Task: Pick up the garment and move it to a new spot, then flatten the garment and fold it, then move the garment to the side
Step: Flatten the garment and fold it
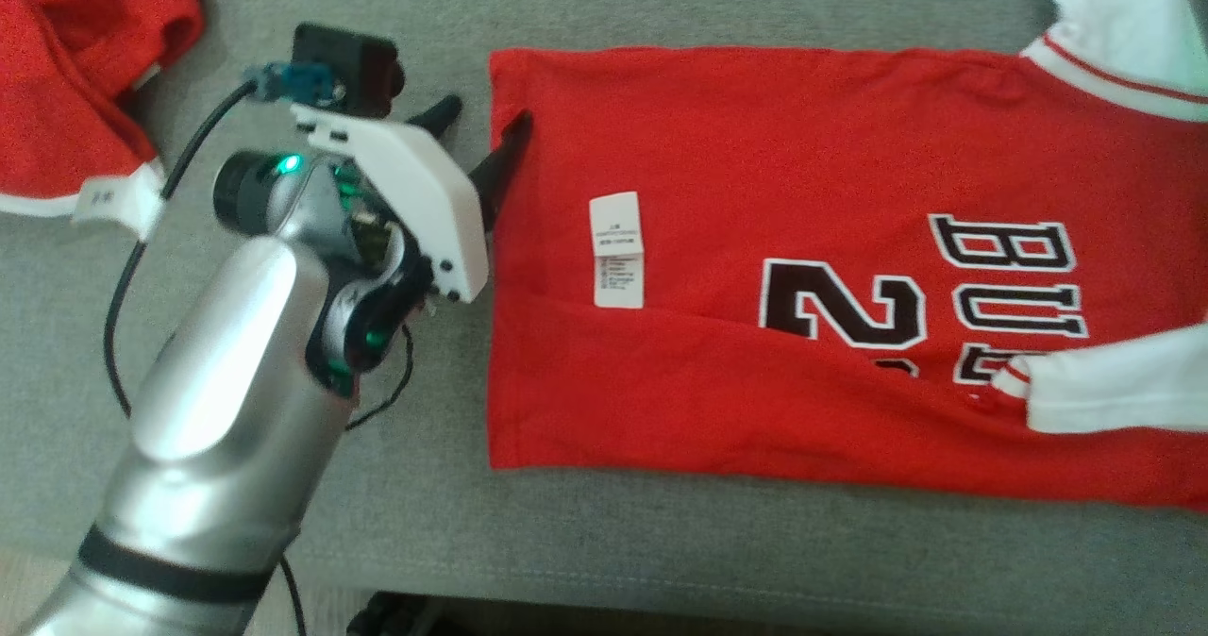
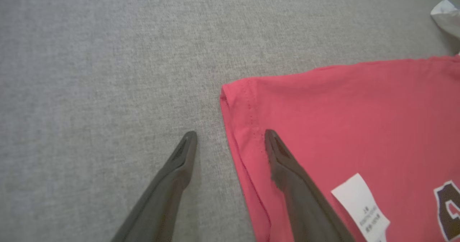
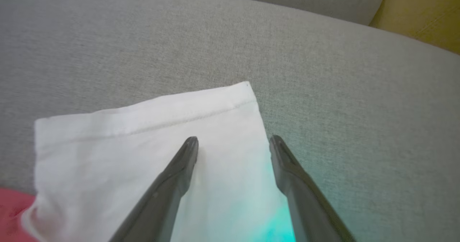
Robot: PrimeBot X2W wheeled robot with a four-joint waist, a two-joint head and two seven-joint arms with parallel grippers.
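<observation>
Grey upholstery of the sofa seat is carrying everything. The garment, a red jersey with white sleeves, is lying spread along it, running from the seat's middle out past the right edge of my head view.

I am judging the pick-up, the move and the flattening as done. The cloth is lying smooth, its near long side is already lying folded up over the printed number, and one white sleeve is lying turned in across the front. Further folds and the shift to the side are yet to be done.

Another red garment is sitting bunched at the seat's far left corner, well apart.

My left gripper is hovering at the jersey's far left hem corner. Its fingers are spread and gripping nothing, one over cloth and one over bare seat. My right gripper is hanging over a sleeve cuff, fingers likewise parted and empty.

The white label is lying face up near the left hem.
</observation>
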